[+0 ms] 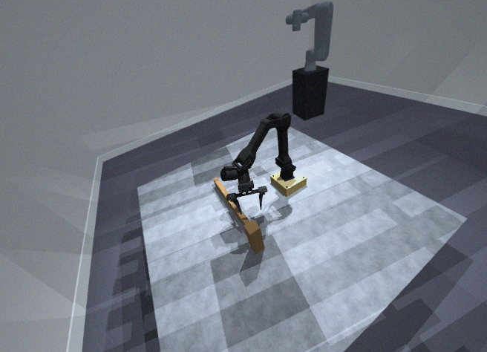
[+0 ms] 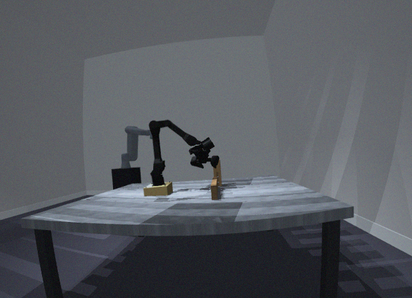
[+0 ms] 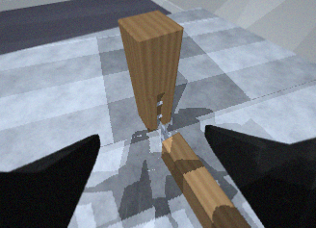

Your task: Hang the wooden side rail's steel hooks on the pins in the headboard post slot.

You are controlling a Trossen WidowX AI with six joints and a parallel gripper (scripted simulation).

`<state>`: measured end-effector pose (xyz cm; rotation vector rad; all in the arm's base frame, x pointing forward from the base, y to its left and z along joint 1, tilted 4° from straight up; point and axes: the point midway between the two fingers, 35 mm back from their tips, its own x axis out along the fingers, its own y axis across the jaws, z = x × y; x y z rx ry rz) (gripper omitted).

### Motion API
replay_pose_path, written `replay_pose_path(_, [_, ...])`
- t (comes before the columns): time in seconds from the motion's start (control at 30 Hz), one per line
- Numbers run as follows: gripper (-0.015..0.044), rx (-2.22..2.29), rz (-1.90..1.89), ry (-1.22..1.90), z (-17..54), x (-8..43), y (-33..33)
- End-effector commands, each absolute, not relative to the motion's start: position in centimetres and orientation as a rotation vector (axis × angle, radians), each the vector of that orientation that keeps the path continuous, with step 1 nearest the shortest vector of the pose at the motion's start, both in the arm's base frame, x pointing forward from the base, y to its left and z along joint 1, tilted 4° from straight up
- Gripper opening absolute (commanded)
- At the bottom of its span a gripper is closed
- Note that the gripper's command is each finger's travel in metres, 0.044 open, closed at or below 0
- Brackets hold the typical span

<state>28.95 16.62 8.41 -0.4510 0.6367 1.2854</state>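
Inside the post's [image 1: 255, 237] [image 2: 217, 172] [image 3: 150, 70] slot [image 3: 160, 109], two pins [image 3: 160, 103]; the hand [image 1: 250, 211] [image 2: 205, 165] [image 3: 153, 135] wide apart, nothing held.

From where I sit, I have a grey-white patchwork bench [image 1: 353, 242] [image 2: 186, 229] [image 3: 43, 88] on dark legs [image 2: 48, 261] [image 2: 330, 254]. In my top view, the wooden post [image 1: 256, 240] [image 2: 218, 175] [image 3: 151, 68] stands upright on it. The wooden rail [image 1: 223, 189] [image 2: 214, 189] [image 3: 209, 189] lies along the surface, running from near the post toward 11 o'clock. At 1 o'clock from the post, I see the yellow base block [image 1: 295, 186] [image 2: 151, 191] sitting flat, well apart from both. Shadows fall around the post and rail.
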Motion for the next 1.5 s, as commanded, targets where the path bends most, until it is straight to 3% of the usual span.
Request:
replay_pose_path(0.0, [0.0440, -0.450, 1.291, 0.630, 8.6, 29.0, 16.7])
replay_pose_path(0.2, [0.0440, -0.440, 1.284, 0.643, 8.5, 29.0, 16.7])
replay_pose_path(0.3, [0.0440, -0.308, 1.176, 0.821, 8.4, 29.7, 16.5])
replay_pose_path(0.57, [0.0440, 0.124, 0.661, 1.304, 8.1, 31.6, 15.5])
replay_pose_path(0.8, [0.0440, 0.468, 0.078, 1.519, 8.3, 32.8, 14.3])
replay_pose_path(1.1, [0.0440, 0.828, -0.702, 1.462, 9.4, 33.8, 12.4])
replay_pose_path(1.33, [0.0440, 1.007, -1.078, 1.288, 10.2, 34.2, 11.5])
replay_pose_path(1.47, [0.0440, 1.020, -1.104, 1.271, 10.3, 34.2, 11.4])
